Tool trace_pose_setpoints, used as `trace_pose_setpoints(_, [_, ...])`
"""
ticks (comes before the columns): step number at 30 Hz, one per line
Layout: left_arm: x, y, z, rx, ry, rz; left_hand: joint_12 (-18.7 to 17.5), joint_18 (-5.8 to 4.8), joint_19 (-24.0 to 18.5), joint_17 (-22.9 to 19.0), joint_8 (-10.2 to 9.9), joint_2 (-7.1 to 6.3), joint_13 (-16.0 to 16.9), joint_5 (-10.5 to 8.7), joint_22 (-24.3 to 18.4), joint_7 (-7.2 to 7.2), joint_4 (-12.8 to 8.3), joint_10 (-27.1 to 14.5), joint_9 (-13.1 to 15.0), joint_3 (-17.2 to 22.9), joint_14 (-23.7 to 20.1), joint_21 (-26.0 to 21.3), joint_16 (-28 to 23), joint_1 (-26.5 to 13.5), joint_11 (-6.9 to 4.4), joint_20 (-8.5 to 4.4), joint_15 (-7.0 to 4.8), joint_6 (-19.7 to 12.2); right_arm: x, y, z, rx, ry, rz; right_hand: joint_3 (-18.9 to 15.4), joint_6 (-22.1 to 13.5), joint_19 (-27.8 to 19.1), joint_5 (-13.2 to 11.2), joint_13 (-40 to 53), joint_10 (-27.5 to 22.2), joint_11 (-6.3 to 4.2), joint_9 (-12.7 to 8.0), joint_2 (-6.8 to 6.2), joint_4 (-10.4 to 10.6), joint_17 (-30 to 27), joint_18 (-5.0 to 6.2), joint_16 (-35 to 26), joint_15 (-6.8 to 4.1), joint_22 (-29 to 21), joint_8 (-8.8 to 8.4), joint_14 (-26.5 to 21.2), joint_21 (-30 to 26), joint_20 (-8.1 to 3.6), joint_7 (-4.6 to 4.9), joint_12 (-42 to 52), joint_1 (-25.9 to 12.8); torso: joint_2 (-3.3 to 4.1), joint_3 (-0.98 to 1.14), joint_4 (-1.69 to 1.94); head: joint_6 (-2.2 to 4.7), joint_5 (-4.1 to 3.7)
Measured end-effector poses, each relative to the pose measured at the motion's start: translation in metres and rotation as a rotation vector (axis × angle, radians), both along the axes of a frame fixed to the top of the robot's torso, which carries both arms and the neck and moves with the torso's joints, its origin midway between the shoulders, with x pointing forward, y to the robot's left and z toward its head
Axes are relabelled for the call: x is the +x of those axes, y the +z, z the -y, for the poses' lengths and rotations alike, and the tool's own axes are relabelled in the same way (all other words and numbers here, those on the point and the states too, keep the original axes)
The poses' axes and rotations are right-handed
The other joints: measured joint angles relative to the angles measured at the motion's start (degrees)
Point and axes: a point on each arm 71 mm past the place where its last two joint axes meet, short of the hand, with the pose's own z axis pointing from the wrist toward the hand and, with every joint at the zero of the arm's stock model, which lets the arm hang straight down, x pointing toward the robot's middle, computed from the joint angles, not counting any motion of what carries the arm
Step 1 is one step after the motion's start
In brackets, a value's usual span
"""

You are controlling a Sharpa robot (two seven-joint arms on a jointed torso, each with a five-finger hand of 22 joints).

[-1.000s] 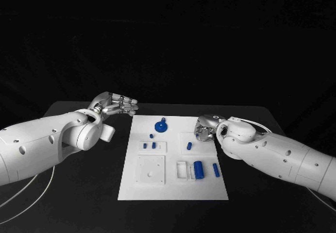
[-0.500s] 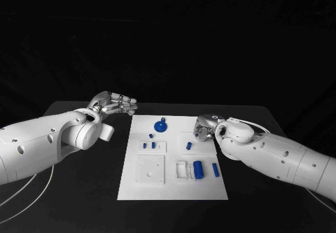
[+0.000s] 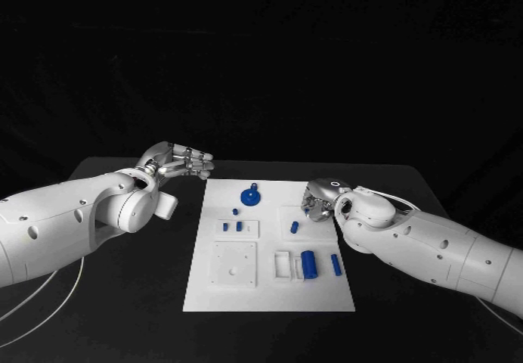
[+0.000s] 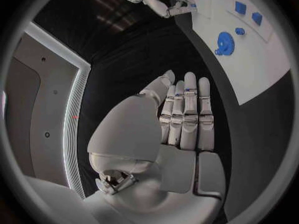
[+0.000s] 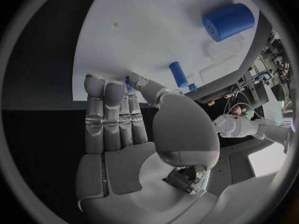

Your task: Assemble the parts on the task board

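In the head view you see the white rectangular task board point(image 3: 273, 249) at the centre of the black table point(image 3: 131, 302), with the round blue gear-like part point(image 3: 251, 198) at its 12 o'clock end, small blue pegs point(image 3: 232, 225) just below it, and a thick blue cylinder point(image 3: 310, 264) with a slimmer blue pin point(image 3: 335, 264) at about 4 o'clock. Your left hand point(image 3: 180, 162) hovers off the board at 10 o'clock, fingers extended side by side, holding nothing. Your right hand point(image 3: 320, 203) sits over the board's 2 o'clock edge, fingers bent down; you cannot tell from here whether it holds anything. In the left wrist view, the left hand point(image 4: 184, 114) is flat and empty over the table, the gear point(image 4: 224, 42) well apart from it. In the right wrist view, the right hand point(image 5: 121, 119) has bent fingers reaching the board, with a small blue piece point(image 5: 127, 83) at the fingertips; whether it is pinched is unclear.
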Motion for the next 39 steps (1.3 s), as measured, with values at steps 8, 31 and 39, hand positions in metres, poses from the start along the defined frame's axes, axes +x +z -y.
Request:
trace_pose_setpoints(8, [0.002, 0.000, -0.002, 0.003, 0.008, 0.001, 0.00, 0.00, 0.00, 0.00, 0.00, 0.00, 0.00, 0.00, -0.01, 0.00, -0.16, 0.00, 0.00, -0.16, 0.00, 0.00, 0.00, 0.00, 0.00, 0.00, 0.00, 0.00, -0.002, 0.006, 0.000, 0.033, 0.005, 0.021, 0.08, 0.09, 0.00, 0.05, 0.31, 0.01, -0.01, 0.03, -0.27, 0.08, 0.05, -0.03, -0.23, 0.00, 0.00, -0.01, 0.01, 0.34, 0.01, -0.09, 0.00, -0.27, -0.04, -0.01, -0.01, 0.05, 0.07])
trace_pose_setpoints(31, [0.007, -0.001, -0.003, 0.003, 0.020, -0.003, 0.00, 0.00, 0.00, 0.06, 0.00, 0.19, 0.00, -0.02, -0.14, 0.00, -0.16, -0.41, 0.00, -0.16, 0.00, 0.00, 0.01, -0.19, 0.01, 0.00, 0.00, -0.41, -0.016, 0.046, -0.018, 0.242, 0.089, 0.033, 0.14, 0.06, -0.19, 0.48, 0.08, 0.00, -0.01, 0.04, -0.64, 0.16, 0.19, -0.35, -0.77, -0.12, -0.02, 0.01, 0.30, 0.23, -0.16, -0.09, 0.00, -0.64, -0.14, -0.02, -0.07, 0.97, 2.40])
trace_pose_setpoints(39, [0.008, -0.001, 0.002, -0.006, 0.030, 0.005, 0.00, 0.00, 0.00, 0.06, 0.00, 0.19, 0.00, -0.02, -0.39, 0.00, -0.16, -0.41, 0.00, -0.16, 0.00, -0.23, -0.22, -0.19, 0.01, 0.00, 0.00, -0.41, -0.036, 0.055, -0.057, 0.341, 0.201, 0.024, -0.19, 0.04, -0.19, 0.77, 0.08, 0.00, -0.01, 0.05, -0.62, 0.16, 0.18, 0.18, -1.12, -0.12, -0.03, 0.01, 0.30, -0.02, -0.15, -0.08, -0.01, -0.61, -0.46, -0.19, 0.11, 1.04, 5.17])
